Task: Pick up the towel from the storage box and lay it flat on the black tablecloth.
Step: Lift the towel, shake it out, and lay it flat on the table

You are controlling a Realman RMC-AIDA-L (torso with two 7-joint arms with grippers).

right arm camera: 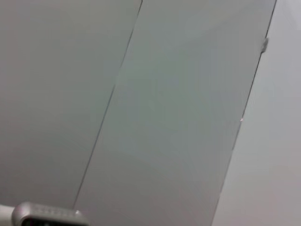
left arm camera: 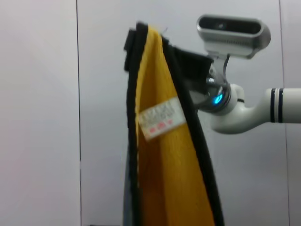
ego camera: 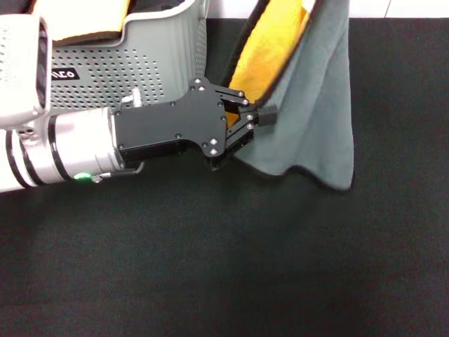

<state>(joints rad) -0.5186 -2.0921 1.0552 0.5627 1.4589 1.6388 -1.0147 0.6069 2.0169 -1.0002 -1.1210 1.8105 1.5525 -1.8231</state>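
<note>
At centre frame of the head view, the left gripper (ego camera: 254, 118) extends from the left edge on a silver and black wrist. Its black fingers (ego camera: 267, 115) reach against the hanging towel (ego camera: 319, 105), with the jaws nearly closed; whether they clamp the fabric cannot be told from this view.

The towel hangs from above the upper edge of the frame, right of centre. Its grey face is toward the right, and its yellow-orange face shows as a narrow strip at upper centre, bordered by thin dark edging. The lower grey hem ends in a rounded corner just above the tablecloth (ego camera: 224, 267); contact with the tablecloth cannot be confirmed.

The left wrist view shows the towel (left arm camera: 164, 165) as a vertical folded strip at centre frame, yellow-orange side facing the camera, with dark edging on both sides and a small white label (left arm camera: 162, 117) with red marks. Behind its upper end, at upper right of that frame, is the right gripper (left arm camera: 188, 63) at the top of the towel, with its white arm and a silver camera housing; its fingers are hidden.

The box (ego camera: 133, 63) occupies the upper left of the head view, touching the tablecloth. A second yellow-orange cloth (ego camera: 84, 17) lies inside it.

The right wrist view shows grey wall panels and a silver camera housing at lower left.
</note>
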